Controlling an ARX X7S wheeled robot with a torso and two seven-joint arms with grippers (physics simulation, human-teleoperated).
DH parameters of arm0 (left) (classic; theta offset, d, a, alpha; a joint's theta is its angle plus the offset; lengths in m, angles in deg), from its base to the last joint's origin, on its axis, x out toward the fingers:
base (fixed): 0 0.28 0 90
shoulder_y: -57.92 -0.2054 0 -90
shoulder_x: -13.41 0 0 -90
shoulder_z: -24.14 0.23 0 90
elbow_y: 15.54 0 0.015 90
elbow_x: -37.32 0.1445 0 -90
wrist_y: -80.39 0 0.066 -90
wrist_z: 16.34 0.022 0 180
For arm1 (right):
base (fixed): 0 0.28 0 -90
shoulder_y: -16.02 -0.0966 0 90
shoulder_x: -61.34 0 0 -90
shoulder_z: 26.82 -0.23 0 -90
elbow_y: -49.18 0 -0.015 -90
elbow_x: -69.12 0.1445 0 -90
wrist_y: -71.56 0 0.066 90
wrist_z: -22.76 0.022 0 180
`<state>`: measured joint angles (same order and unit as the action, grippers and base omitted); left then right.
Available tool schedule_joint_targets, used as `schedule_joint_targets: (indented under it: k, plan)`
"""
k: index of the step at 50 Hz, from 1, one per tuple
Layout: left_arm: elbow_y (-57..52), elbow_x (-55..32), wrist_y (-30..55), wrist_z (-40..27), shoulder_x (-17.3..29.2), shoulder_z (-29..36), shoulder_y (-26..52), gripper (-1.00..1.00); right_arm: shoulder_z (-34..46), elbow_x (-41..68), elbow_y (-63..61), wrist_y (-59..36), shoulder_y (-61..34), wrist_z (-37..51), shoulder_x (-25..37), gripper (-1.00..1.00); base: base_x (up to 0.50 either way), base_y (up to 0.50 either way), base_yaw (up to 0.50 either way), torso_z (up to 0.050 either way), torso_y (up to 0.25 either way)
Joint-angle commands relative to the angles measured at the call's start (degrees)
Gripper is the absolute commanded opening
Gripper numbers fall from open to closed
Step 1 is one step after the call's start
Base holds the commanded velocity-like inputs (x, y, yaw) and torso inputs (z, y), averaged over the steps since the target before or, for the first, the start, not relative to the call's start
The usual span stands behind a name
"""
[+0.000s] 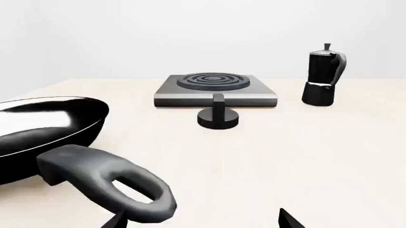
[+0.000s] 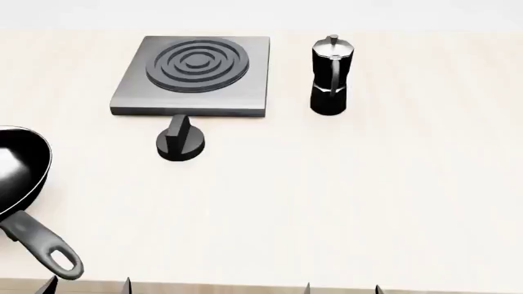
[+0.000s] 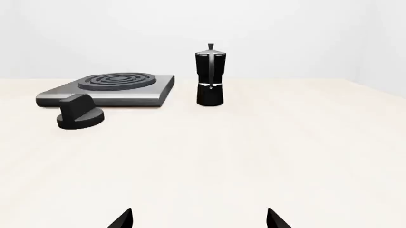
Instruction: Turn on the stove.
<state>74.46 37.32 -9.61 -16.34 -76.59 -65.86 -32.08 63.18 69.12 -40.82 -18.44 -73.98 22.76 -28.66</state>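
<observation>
The stove (image 2: 196, 76) is a flat grey metal plate with a dark ring burner, at the far middle-left of the table. Its round black knob (image 2: 180, 143) with an upright ridge stands just in front of it. Both also show in the left wrist view, stove (image 1: 216, 89) and knob (image 1: 218, 114), and in the right wrist view, stove (image 3: 108, 90) and knob (image 3: 79, 114). My left gripper (image 2: 88, 286) and right gripper (image 2: 342, 289) are open and empty at the table's near edge, only their fingertips showing, far from the knob.
A black frying pan (image 2: 18, 174) lies at the left, its handle (image 2: 49, 251) pointing toward my left gripper; the handle (image 1: 111, 183) is close in the left wrist view. A tall black moka pot (image 2: 329, 76) stands right of the stove.
</observation>
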Motion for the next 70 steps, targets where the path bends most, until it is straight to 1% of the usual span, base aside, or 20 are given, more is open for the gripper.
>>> schedule_joint_targets:
  k: [1,14,19,25,39,48,61,70]
  plan:
    - [-0.28,-0.98,-0.11,-1.27,0.86,0.89,-0.11,1.00,1.02,1.14,-0.33,-0.43,0.15,1.01,0.91,1.00,0.00,0.00,0.00,0.000,0.000]
    - [-0.11,-2.95,-0.46,-4.14,2.78,2.99,-0.15,1.00,3.44,3.82,-1.13,-0.39,0.73,2.76,2.95,1.00,0.00,0.00,0.00,0.000,0.000]
    - [-1.91,-3.28,1.61,-5.41,3.19,3.39,-0.57,1.00,4.09,4.35,-2.55,-1.70,1.03,3.23,3.56,1.00,0.00,0.00,0.00,0.000,0.000]
    - [-9.13,-3.62,5.96,-6.67,3.94,4.02,-1.69,1.00,5.42,4.21,-8.17,-6.62,1.40,4.01,4.34,1.00,0.00,0.00,0.00,0.000,0.000]
    - [-16.48,-4.46,10.74,-7.65,5.69,5.57,-2.74,1.00,6.75,4.84,-20.08,-16.33,1.83,5.74,5.98,1.00,0.00,0.00,0.00,0.000,0.000]
    - [-21.92,-4.59,14.29,-8.39,6.82,6.64,-3.10,1.00,7.82,5.24,-27.68,-23.33,0.45,6.75,6.98,1.00,0.00,0.00,0.00,0.000,0.000]
    - [-28.22,-5.48,19.91,-9.23,8.22,7.02,-1.16,1.00,8.01,6.06,-35.35,-29.90,-1.97,8.12,8.02,1.00,0.00,0.00,0.00,0.000,0.000]
    - [-33.17,-6.41,25.20,-9.77,8.59,7.55,2.39,1.00,6.97,7.72,-40.28,-34.90,-4.31,8.33,9.15,1.00,0.00,0.00,0.00,0.000,0.000]
